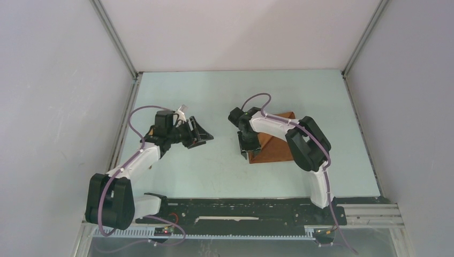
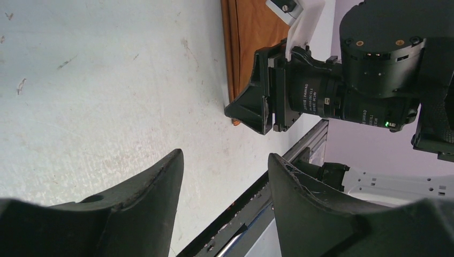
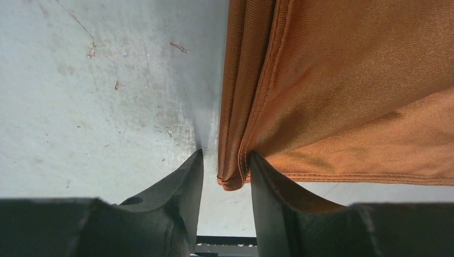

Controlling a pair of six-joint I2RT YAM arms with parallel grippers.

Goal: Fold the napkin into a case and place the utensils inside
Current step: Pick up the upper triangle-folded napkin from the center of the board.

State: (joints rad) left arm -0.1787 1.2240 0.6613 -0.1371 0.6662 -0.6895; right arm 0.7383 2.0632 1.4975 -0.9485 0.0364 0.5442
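**Operator:** Report the container status.

**Technician:** The napkin [image 1: 274, 150] [image 3: 348, 80] [image 2: 257, 32] lies folded on the counter [image 1: 214, 96] [image 3: 107, 80] [image 2: 80, 80], right of centre, about midway between the far and near edges. Several layers are stacked along its left edge. What lies between the layers cannot be seen.

**Operator:** Report the right gripper.

**Technician:** The right gripper [image 1: 249, 155] [image 3: 225, 152] [image 2: 251, 101] sits low at the napkin's near left corner. Its jaws are partly spread and straddle the stacked corner. The jaw on the cloth side touches the fabric. The other stands just beside the fold, with a sliver of counter showing between. The corner is not clamped.

**Operator:** Report the left gripper.

**Technician:** The left gripper [image 1: 206, 136] [image 2: 226, 155] is spread wide, holding and touching nothing. It hangs over the left half of the counter, apart from the napkin, pointing toward the right gripper.
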